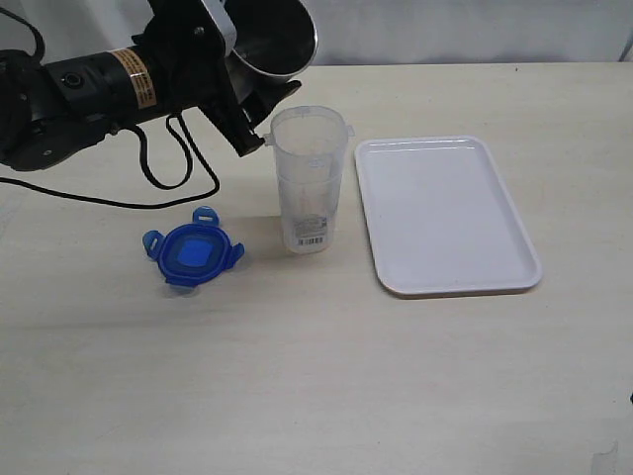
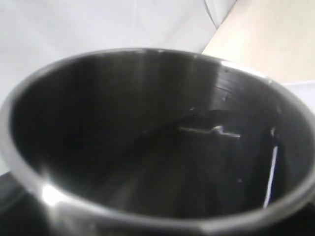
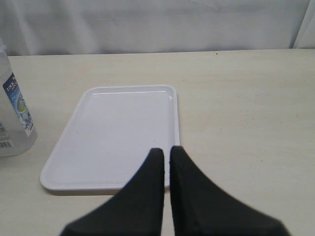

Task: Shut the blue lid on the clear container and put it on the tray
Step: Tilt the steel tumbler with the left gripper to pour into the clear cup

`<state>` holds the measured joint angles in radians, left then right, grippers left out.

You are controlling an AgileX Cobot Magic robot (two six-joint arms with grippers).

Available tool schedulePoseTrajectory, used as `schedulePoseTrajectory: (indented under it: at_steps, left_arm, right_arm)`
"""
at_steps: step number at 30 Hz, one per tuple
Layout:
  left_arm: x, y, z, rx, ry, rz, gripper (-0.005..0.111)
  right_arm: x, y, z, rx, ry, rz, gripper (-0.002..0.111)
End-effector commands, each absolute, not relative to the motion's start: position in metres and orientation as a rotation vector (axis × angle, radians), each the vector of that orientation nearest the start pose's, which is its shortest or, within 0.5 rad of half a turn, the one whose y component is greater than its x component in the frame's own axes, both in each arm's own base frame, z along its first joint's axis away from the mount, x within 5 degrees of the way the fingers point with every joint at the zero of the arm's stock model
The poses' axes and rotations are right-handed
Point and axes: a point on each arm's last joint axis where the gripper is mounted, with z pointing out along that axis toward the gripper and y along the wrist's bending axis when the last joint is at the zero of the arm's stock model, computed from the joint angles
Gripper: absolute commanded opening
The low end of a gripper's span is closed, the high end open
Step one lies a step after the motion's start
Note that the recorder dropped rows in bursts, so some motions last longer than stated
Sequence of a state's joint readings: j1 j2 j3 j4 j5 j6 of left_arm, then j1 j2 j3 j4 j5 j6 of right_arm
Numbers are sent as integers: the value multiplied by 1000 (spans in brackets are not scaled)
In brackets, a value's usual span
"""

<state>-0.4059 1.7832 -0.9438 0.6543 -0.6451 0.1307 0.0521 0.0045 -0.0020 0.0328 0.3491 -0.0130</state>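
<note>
While the right gripper (image 3: 167,156) sits clenched, the raised left gripper (image 1: 247,109) grasps a tilted metal tumbler (image 1: 272,40).

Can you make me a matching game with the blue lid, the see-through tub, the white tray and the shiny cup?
Things:
1. small blue plastic lid
2. tall clear plastic container
3. flat white rectangular plastic tray
4. grey metal tumbler

States:
a. standing upright, open on top
b. held up off the table
c. lying on the table, clips flipped out
d. wide and flat, nothing on it

Pairs: 1-c, 2-a, 3-d, 4-b
</note>
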Motion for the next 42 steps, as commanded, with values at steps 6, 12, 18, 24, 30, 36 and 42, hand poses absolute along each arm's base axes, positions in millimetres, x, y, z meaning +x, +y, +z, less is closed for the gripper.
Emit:
schedulePoseTrajectory:
  at_steps: [6,12,18,24,30,36,42]
  left_arm:
    - [334,-183,234,1155,1213,-73,0]
    - [334,-183,233,1209,1166,-6,0]
    - [334,-183,233,1230,1143,24,0]
    - [334,-183,233,1264,1105,70,0]
    - [335,-183,234,1272,1096,82,0]
    - [335,-182,234,1279,1080,116,0]
    - [335,-182,234,1280,1078,117,0]
  right_arm:
    - [53,4,182,-32,1829,62,4]
    - [53,4,182,-32,1829,62,4]
    - [53,4,182,-32,1829,62,4]
    - [53,4,182,-32,1829,62,4]
    - [53,4,182,-32,1829,62,4]
    - [53,4,182,-32,1829,62,4]
    - [53,4,182,-32,1829,62,4]
